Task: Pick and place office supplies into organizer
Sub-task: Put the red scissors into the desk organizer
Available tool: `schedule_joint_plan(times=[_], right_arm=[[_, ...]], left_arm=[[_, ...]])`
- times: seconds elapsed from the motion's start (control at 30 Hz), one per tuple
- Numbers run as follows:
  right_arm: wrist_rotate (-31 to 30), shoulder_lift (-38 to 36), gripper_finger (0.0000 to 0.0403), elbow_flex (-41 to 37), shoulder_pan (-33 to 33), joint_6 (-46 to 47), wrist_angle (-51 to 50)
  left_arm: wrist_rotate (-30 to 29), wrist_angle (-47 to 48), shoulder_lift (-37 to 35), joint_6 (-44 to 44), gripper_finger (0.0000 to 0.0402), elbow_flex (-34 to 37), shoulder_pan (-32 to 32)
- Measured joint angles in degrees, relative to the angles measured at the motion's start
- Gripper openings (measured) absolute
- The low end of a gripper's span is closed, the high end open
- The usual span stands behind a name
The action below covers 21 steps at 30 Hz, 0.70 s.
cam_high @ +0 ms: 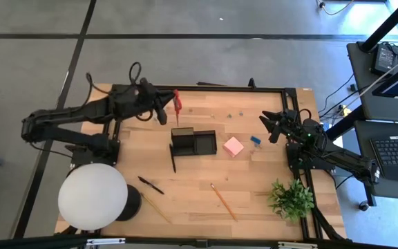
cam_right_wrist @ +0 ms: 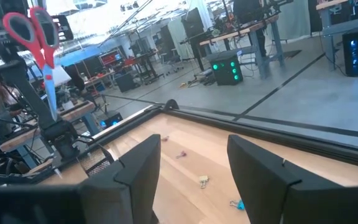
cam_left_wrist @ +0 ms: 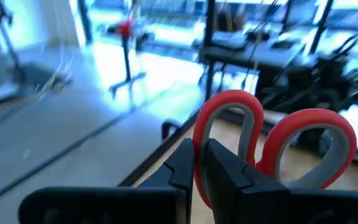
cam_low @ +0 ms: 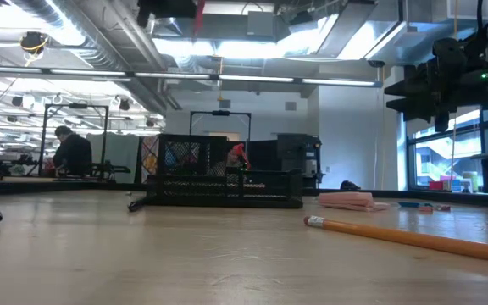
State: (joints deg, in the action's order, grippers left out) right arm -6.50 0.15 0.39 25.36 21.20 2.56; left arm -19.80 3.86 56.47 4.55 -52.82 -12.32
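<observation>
The left end effector [cam_high: 163, 111] is clamped on the scissors [cam_high: 177, 104], above the table's far edge. Keep the blades down, lowering them into the organizer [cam_high: 193, 144]. The right end effector [cam_high: 273, 127] waits, fingers apart.

Scissors [cam_left_wrist: 272, 146] blades hidden behind left gripper [cam_left_wrist: 197, 168] fingers in left wrist view only; low view crops both arms at top; tiny bits [cam_high: 235, 108] on table unidentifiable.

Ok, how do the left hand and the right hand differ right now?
The left hand is shut on the red-handled scissors, lifted above the table; the right hand is open and holds nothing. The left hand sits just behind the black organizer; the right hand hovers beside the pink sticky-note block.
</observation>
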Motion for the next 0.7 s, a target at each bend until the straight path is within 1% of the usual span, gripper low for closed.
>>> schedule_joint_plan(times=[0.2,0.33,0.4,0.5,0.7], right_arm=[[0.0,0.0,0.0190,0.0,0.0,1.0,0.0],[0.0,0.0,0.0190,0.0,0.0,1.0,0.0],[0.0,0.0,0.0190,0.0,0.0,1.0,0.0],[0.0,0.0,0.0190,0.0,0.0,1.0,0.0],[0.0,0.0,0.0190,0.0,0.0,1.0,0.0]], left_arm=[[2.8,-22.3,-1.9,-3.4,0.0023,14.2,0.2],[2.9,-36.5,-2.0,-4.9,0.0023,22.9,0.2],[2.9,-41.9,-1.9,-6.4,0.0023,26.2,0.2],[2.9,-45.5,-1.8,-8.8,0.0023,30.2,0.2],[2.8,-47.9,-1.8,-7.5,0.0023,34.1,0.2]])
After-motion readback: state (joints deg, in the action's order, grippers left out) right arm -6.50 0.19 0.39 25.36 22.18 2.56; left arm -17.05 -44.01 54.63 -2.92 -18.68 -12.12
